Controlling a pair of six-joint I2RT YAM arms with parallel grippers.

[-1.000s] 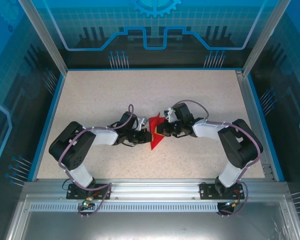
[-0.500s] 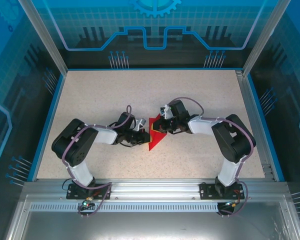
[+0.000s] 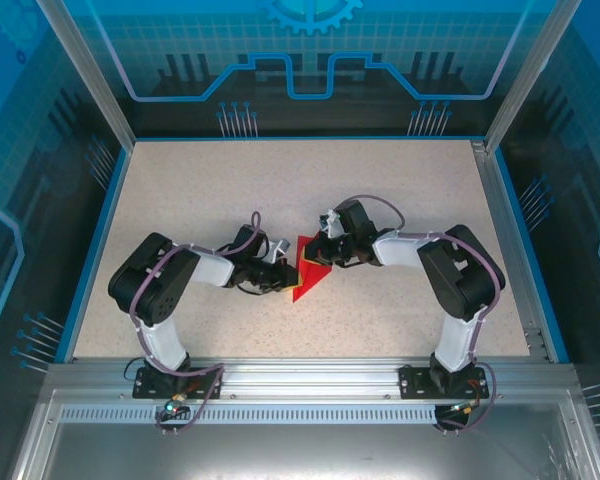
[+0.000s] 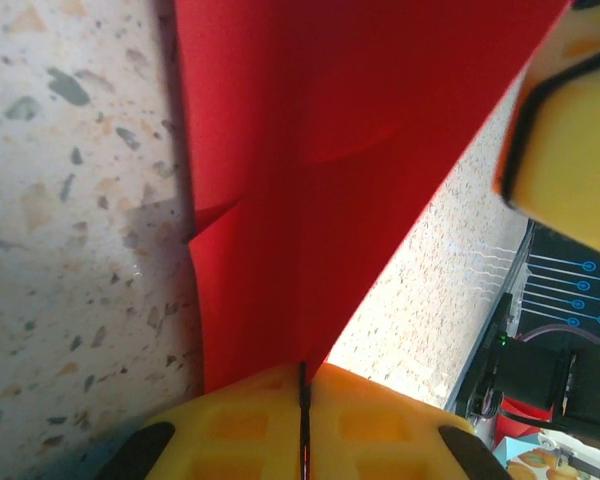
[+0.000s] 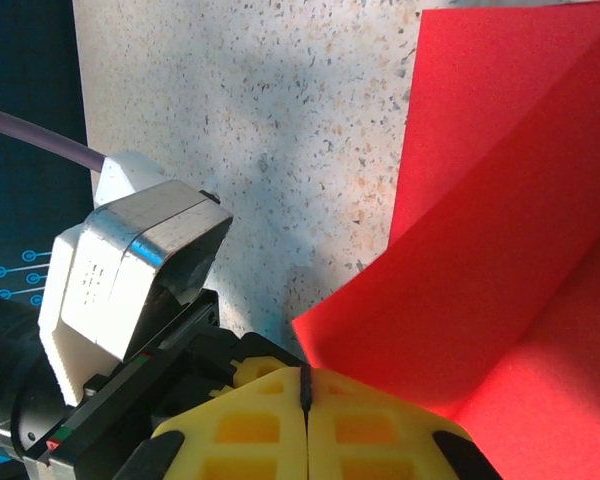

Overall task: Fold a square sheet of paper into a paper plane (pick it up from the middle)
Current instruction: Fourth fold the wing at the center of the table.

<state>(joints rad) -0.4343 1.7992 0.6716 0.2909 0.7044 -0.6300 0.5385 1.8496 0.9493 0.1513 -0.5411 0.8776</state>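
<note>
The square sheet of paper (image 3: 305,272) is bright red and folded into a narrow pointed wedge at the table's middle. In the left wrist view the paper (image 4: 310,180) shows creases and overlapping layers, and it runs down into the slit of my left gripper (image 4: 303,378), which is shut on its edge. My left gripper (image 3: 285,273) sits at the wedge's left side. My right gripper (image 3: 318,256) is at its upper right. Its yellow pads (image 5: 380,430) are shut, and the raised red flap (image 5: 510,230) passes behind the right pad beside my right gripper (image 5: 306,372).
The speckled table (image 3: 400,190) is ringed by a blue rim and an aluminium frame (image 3: 510,230). The left wrist's silver camera block (image 5: 130,260) stands close beside the right gripper. The right gripper's yellow pad (image 4: 570,130) overhangs the paper's edge.
The right arm has drawn its elbow inward and its gripper has crept left and up along the paper. The red wedge looks narrower and lies slightly further left. The left gripper keeps its hold.
</note>
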